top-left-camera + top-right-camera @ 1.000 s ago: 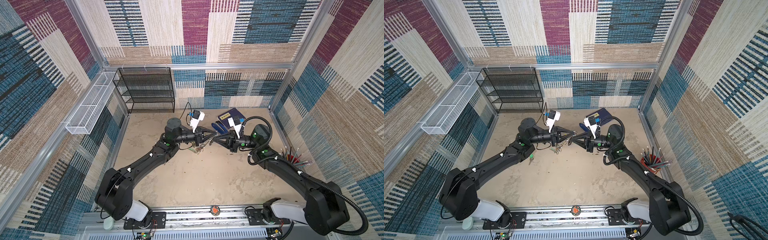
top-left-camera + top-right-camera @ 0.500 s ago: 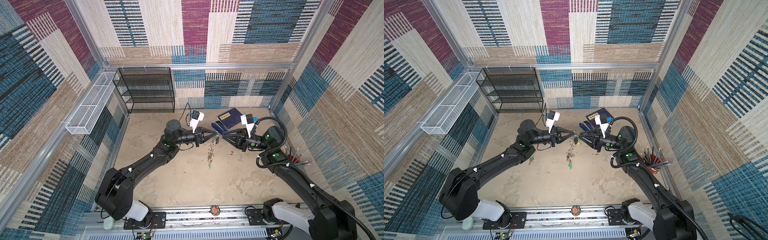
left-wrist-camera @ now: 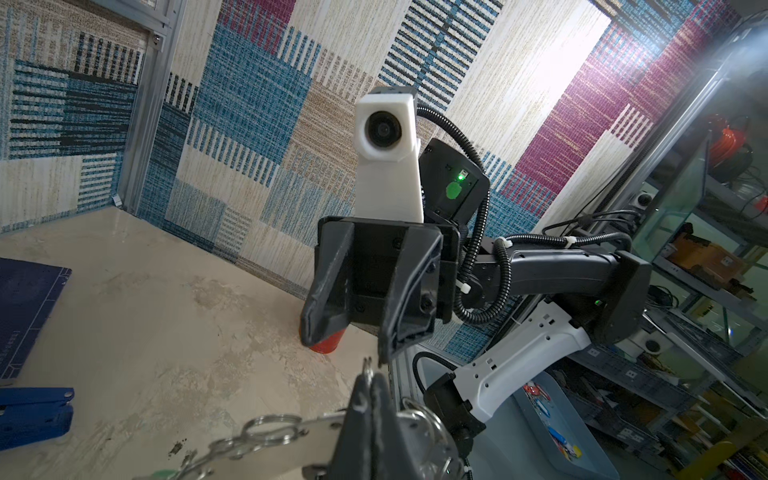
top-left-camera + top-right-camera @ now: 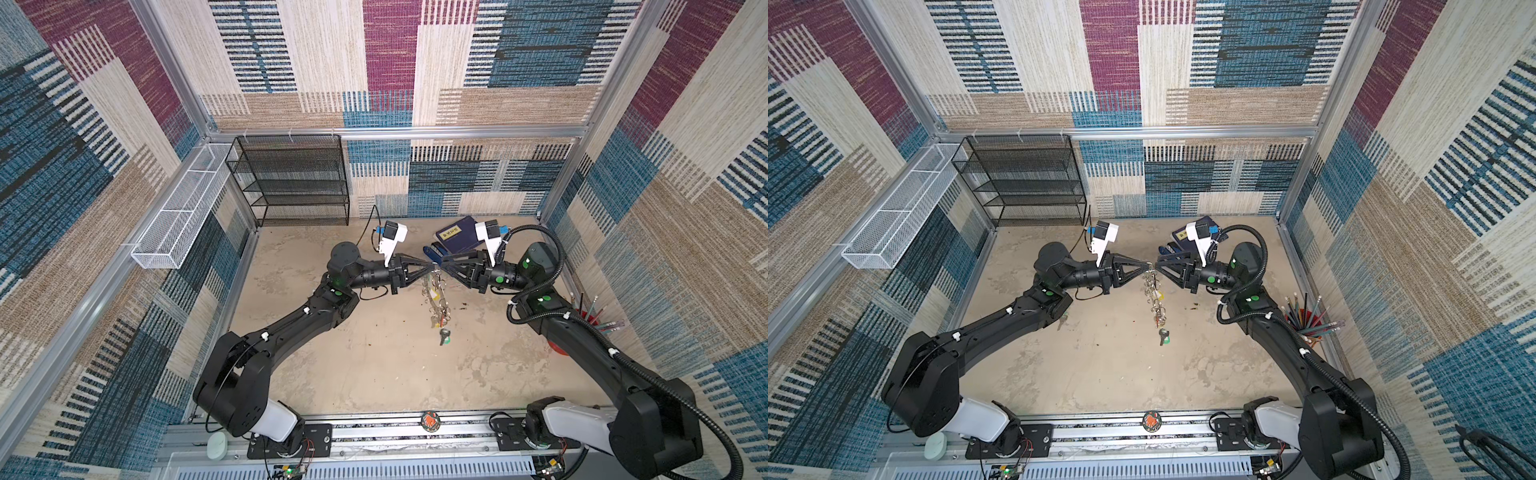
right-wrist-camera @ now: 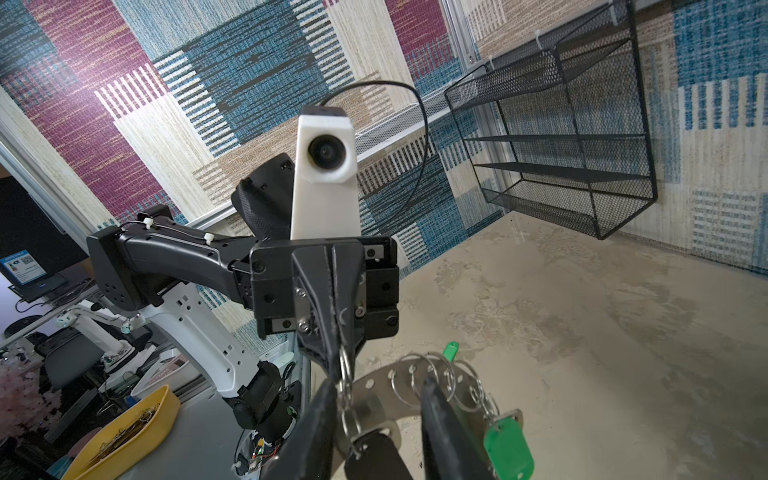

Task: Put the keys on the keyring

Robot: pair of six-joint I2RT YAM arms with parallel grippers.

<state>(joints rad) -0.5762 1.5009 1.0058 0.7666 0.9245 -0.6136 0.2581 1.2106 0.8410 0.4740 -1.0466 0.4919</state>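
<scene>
Left tool is clamped shut on 1 little split ring at the rim of the keyring. The whole keyring dangles straight down from its tips over the worktop. Can't tell if the lowest bit touches the surface or not.

Right tool sits nose to nose with the left tool, just beside it. Its jaws are partly apart and they aren't gripping anything. From its own wrist view, its 2 fingers straddle the grey disc. The black-tag key hangs on a ring between them, right against 1 finger. The green-tag key hangs just outside the other finger. There's also another green tag up by the disc's far rim.

In both top views, a key with a green tag is at the very bottom of the hanging bunch, the furthest point below the left tool.

Other stuff: a dark blue book lies on the worktop behind the right tool. A red pencil cup is out past that arm's elbow, well apart from both tools.
</scene>
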